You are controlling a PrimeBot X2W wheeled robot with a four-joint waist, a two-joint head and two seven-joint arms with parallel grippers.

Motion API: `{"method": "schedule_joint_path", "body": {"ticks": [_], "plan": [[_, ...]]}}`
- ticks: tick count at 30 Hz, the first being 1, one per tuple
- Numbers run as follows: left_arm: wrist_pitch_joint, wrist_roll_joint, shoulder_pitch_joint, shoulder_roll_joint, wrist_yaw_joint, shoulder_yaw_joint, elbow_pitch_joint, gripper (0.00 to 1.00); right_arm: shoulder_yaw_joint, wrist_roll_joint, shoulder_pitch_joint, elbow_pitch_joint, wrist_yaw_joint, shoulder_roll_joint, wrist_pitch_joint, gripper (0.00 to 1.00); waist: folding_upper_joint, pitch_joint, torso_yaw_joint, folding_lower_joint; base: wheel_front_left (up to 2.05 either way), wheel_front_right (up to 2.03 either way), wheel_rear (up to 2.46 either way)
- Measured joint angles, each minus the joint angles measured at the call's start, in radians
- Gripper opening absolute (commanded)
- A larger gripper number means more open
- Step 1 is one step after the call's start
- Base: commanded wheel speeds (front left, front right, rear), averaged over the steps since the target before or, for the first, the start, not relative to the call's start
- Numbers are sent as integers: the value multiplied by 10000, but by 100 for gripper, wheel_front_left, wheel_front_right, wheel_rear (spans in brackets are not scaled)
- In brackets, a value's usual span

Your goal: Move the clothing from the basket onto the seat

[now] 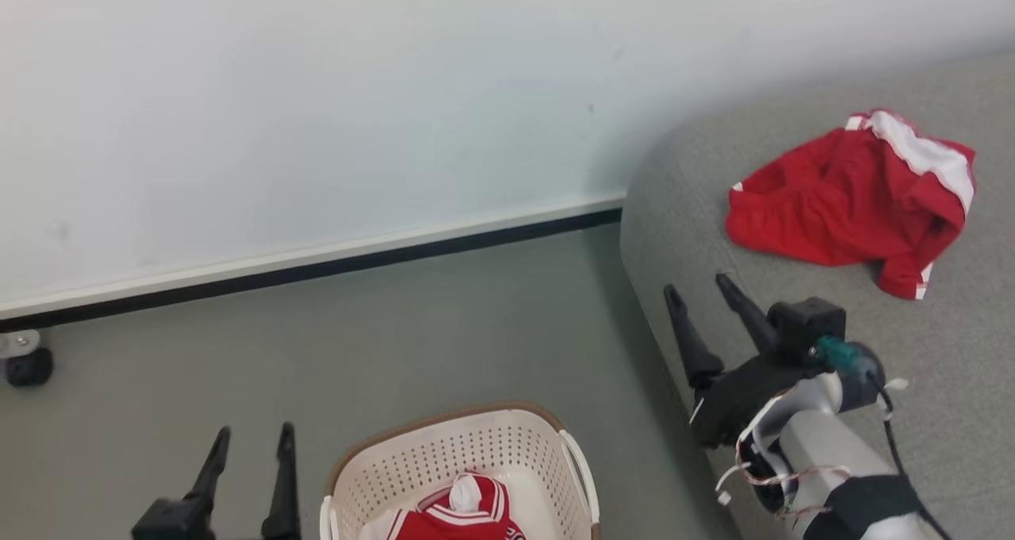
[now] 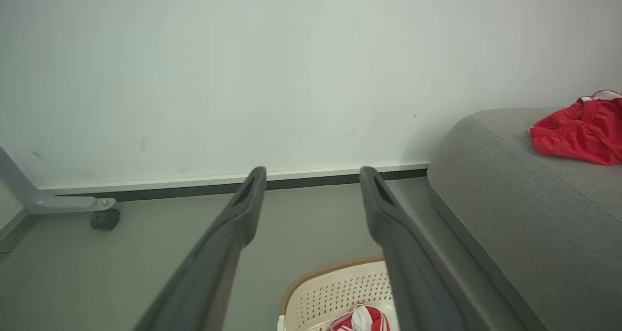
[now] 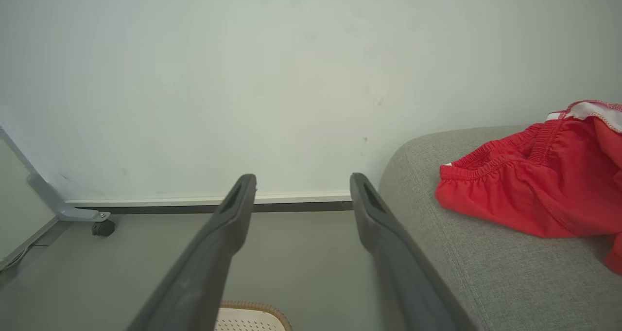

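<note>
The right gripper [image 1: 698, 286] is released, its two dark fingers spread with nothing between them, over the front corner of the seat [image 1: 698, 199]. An empty, open gripper at that spot suits an arm free to go for the next piece, judging from the layout. Its pale forearm rises from the lower right of the head view, the wrist angled so the fingers point up and to the left, toward the wall rather than down at the cushion. To its right and farther back, well apart from the fingers, the red shorts [image 1: 840, 199] lie crumpled on the seat, white trim uppermost. That half of the clothing appears delivered.

The left gripper [image 1: 255, 429] is likewise open and empty. It sits low at the left of the head view, fingers pointing up, above the floor [image 1: 396, 326] just beside the basket [image 1: 476, 453]. The basket stands on the floor near the foot of the seat. The red jersey [image 1: 464, 512] lies bunched inside it, not yet moved, so the task looks about half done.
</note>
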Motion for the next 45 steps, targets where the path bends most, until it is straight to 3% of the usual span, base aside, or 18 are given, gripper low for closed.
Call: {"method": "schedule_joint_path", "body": {"ticks": [19, 30, 45], "plan": [[-184, -169, 1585, -19, 265, 928, -901, 100, -359, -376, 2690, -3030, -894, -61, 0, 100, 0, -559, 281, 2, 0, 0, 0], [-222, -167, 1851, -100, 343, 1129, -1262, 100, -382, -535, 3666, -4266, -1093, -130, 2, 100, 1, -607, 395, 2, 0, 0, 0], [-272, -100, 1856, -142, 385, 1248, -1574, 100, -569, -608, 4029, -5030, -1256, -272, 0, 100, 1, -534, 340, 2, 0, 0, 0]]}}
